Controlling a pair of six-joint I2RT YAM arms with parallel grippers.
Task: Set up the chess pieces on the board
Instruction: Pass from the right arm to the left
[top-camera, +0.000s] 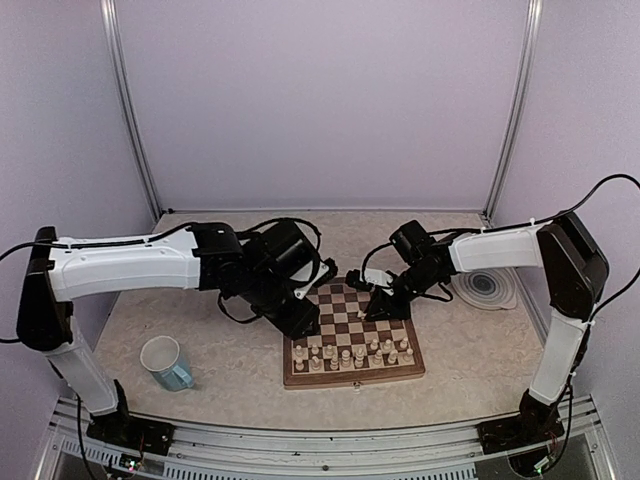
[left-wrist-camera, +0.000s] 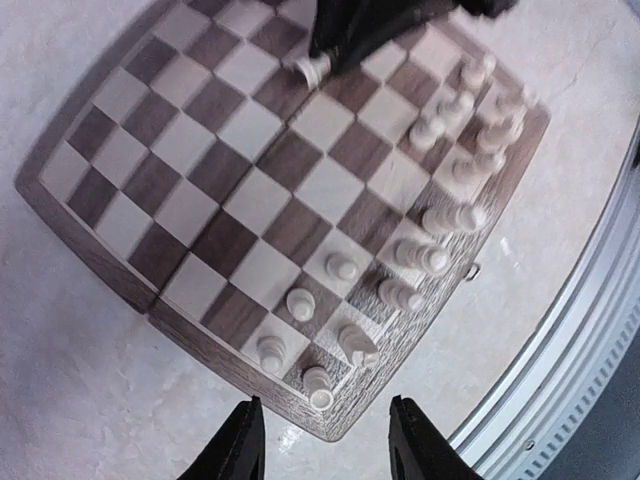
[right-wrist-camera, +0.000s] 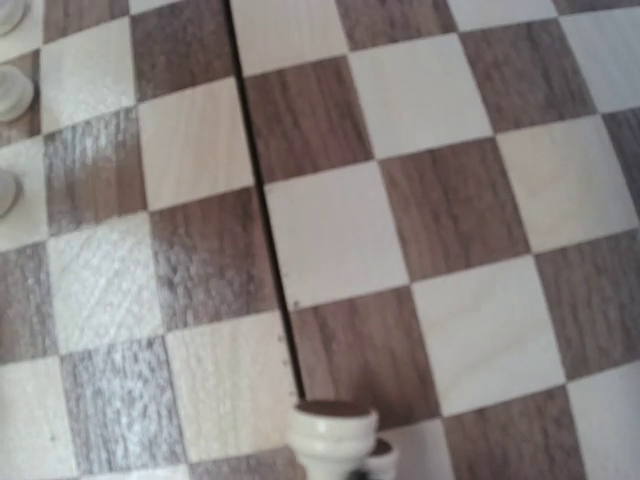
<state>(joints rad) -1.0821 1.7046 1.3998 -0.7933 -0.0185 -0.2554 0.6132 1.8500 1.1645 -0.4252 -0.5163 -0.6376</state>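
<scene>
Chess piece (left-wrist-camera: 312, 68) — in right tool (left-wrist-camera: 338, 48), over board (left-wrist-camera: 250, 190)

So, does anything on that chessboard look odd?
One chess piece looks tipped sideways, gripped by the right pincer over bare squares of the board; the other pieces stand in rows along one edge.

Behind each claw runs a long white shell, on the left arm (top-camera: 120, 265) and the right arm (top-camera: 500, 250) alike, joined by chunky black joints. The left claw (left-wrist-camera: 325, 410) ends in two tapered black fingers (left-wrist-camera: 240, 445); the right claw (top-camera: 378, 306) is black too. Thin black cables (top-camera: 598, 184) trail back from the claws to black bases (top-camera: 515, 432).
</scene>
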